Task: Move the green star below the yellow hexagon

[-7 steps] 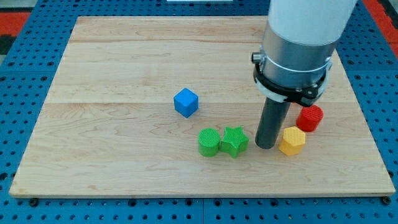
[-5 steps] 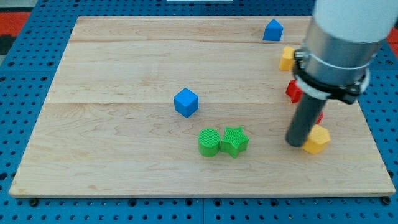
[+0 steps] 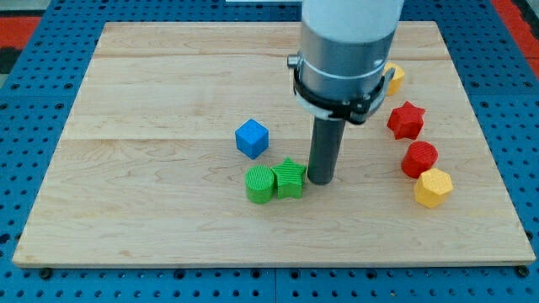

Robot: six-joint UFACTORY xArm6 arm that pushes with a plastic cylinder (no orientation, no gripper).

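The green star (image 3: pixel 289 178) lies on the wooden board (image 3: pixel 152 101) a little below its middle, touching a green cylinder (image 3: pixel 260 183) on its left. The yellow hexagon (image 3: pixel 433 187) lies far to the view's right, just below a red cylinder (image 3: pixel 418 158). My tip (image 3: pixel 320 180) stands right at the green star's right side, between it and the yellow hexagon.
A blue cube (image 3: pixel 252 138) sits above and left of the green pair. A red star (image 3: pixel 405 120) lies above the red cylinder. A yellow block (image 3: pixel 393 77) peeks out beside the arm's body near the view's top right.
My tip has swung from beside the yellow hexagon leftward to the green star's right side. The green star and green cylinder have shifted left. The hexagon moved right earlier.
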